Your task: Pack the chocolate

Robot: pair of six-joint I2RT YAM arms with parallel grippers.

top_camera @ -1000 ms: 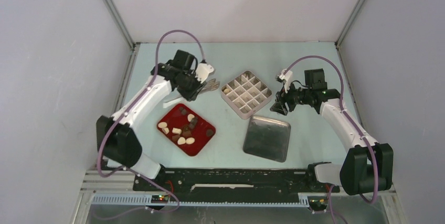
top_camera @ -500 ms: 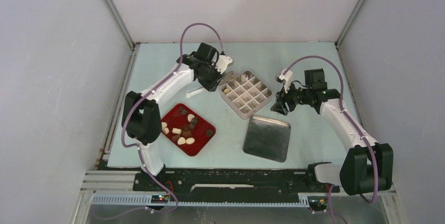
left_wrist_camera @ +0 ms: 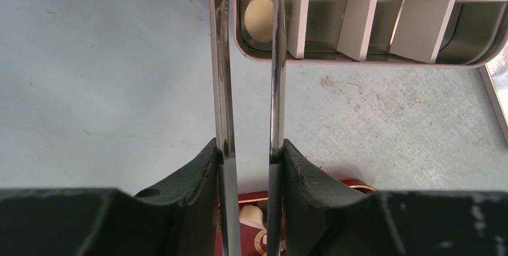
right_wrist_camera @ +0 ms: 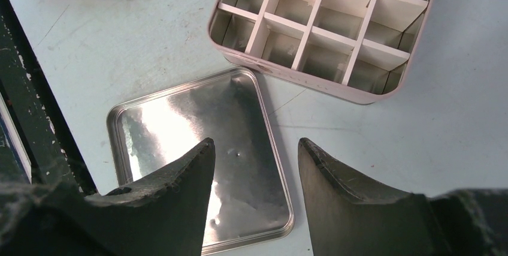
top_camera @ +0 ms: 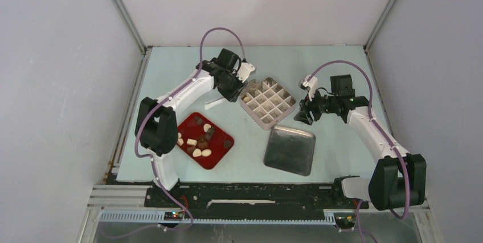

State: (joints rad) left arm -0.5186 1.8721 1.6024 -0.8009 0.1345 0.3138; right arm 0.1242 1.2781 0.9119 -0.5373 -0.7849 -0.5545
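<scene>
Bare table (top_camera: 248, 155) between red tray (top_camera: 223, 153) and lid (top_camera: 289, 150)

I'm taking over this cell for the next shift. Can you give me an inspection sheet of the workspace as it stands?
Surface: pale blue table, lightly scuffed, no spills seen.
Job's things: chocolate, cream and dark pieces, on the red tray; one cream piece in a corner cell of the divided box, other cells look empty; metal lid flat beside the box.
Clutter: nothing seen.
Grippers: left gripper shut on the metal tongs, tips at the filled corner cell; right gripper open, empty, above the bare table by the box's right corner.
Cables: purple cable looped above each arm, clear of the things.
Surroundings: plain grey walls on three sides.
</scene>
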